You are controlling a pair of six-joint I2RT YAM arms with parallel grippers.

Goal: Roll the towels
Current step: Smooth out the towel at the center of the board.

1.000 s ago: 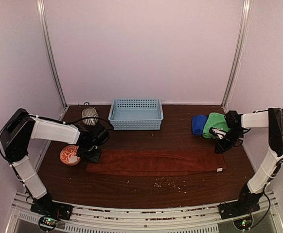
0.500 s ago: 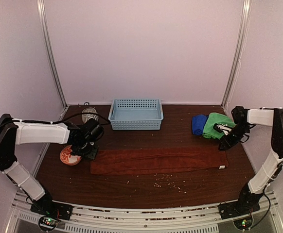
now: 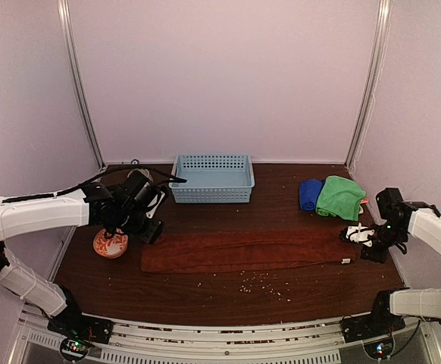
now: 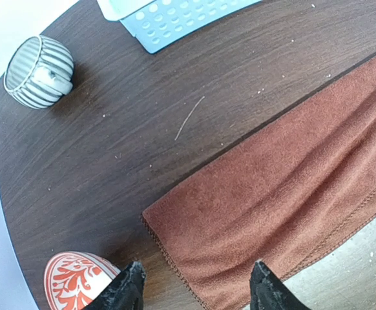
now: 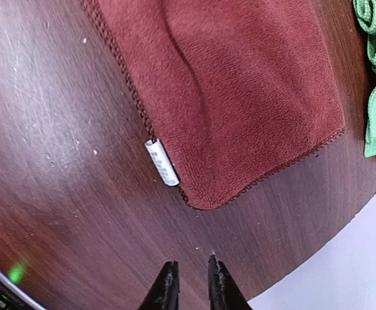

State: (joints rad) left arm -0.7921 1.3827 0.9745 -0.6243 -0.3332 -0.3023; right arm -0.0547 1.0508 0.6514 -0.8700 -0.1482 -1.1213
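**A:** Left gripper (image 4: 196,289), how does it stand?
**B:** Fingers spread wide with nothing between them, hovering over the rust-red towel (image 3: 243,252) at its left end.
**A:** And the right gripper (image 5: 190,284)?
**B:** Nearly closed, only a slit between the tips, empty. It is just off the towel's tagged corner.
**A:** Where are the towels?
**B:** The rust-red towel lies flat across the middle of the top view. The green towel (image 3: 340,197) and the rolled blue towel (image 3: 309,194) touch at centre right.

The long towel (image 3: 243,252) is rust-red with a white label (image 5: 161,163). The green towel (image 3: 340,196) is bright, the blue towel (image 3: 309,194) deep. The lattice basket (image 3: 211,179) is pale blue, the bowl (image 3: 110,243) orange-red with white flourishes, the cup (image 4: 38,72) striped grey and white, and the worktop (image 3: 167,292) dark brown wood grain.
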